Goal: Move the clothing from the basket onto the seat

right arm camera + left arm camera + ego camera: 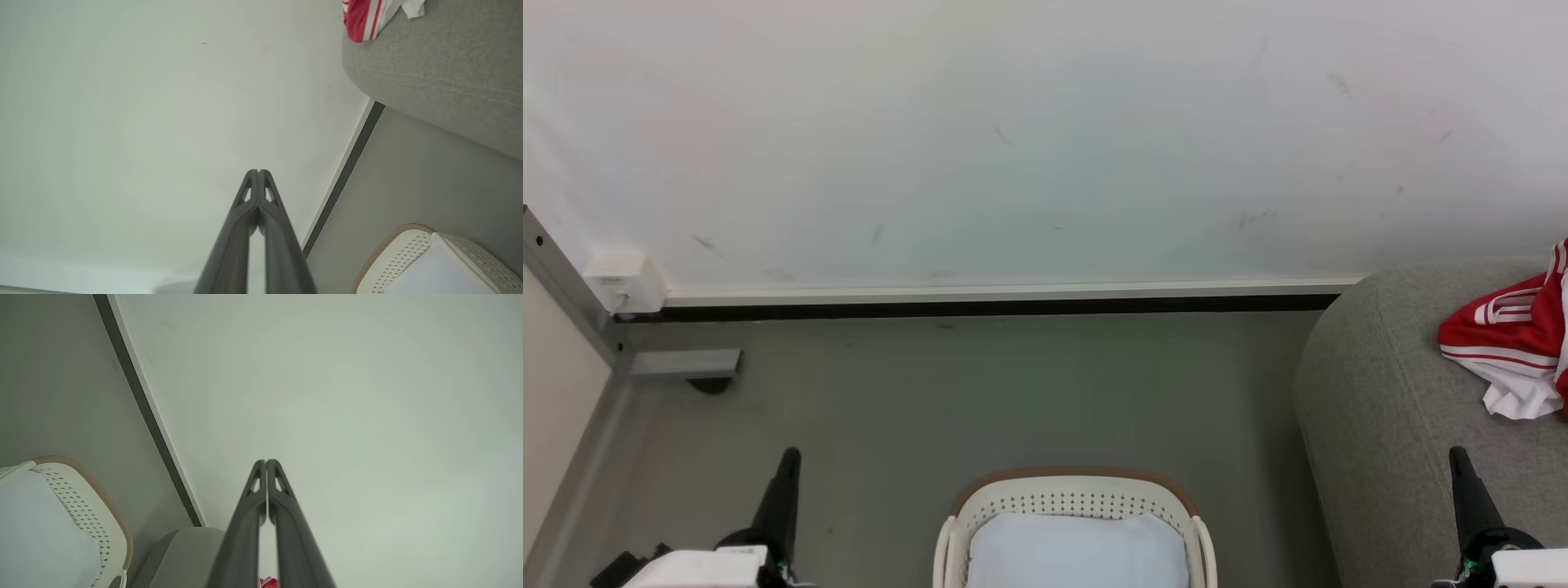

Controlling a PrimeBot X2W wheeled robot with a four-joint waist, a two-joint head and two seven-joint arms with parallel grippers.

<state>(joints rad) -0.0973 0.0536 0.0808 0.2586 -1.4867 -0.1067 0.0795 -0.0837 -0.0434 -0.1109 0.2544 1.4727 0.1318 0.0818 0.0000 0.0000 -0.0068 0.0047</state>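
Red and white clothing [1515, 339] with striped trim lies heaped on top of the seat [1380, 425], set back from its rounded end. The basket [1078, 494] stands on the floor [1013, 392] near that end, not touching it. A flat pale lining cloth [1078, 551] lies inside. The left fingers [784, 490] are pressed tip to tip, gripping nothing. The right fingers [1466, 490] are likewise closed and bare.
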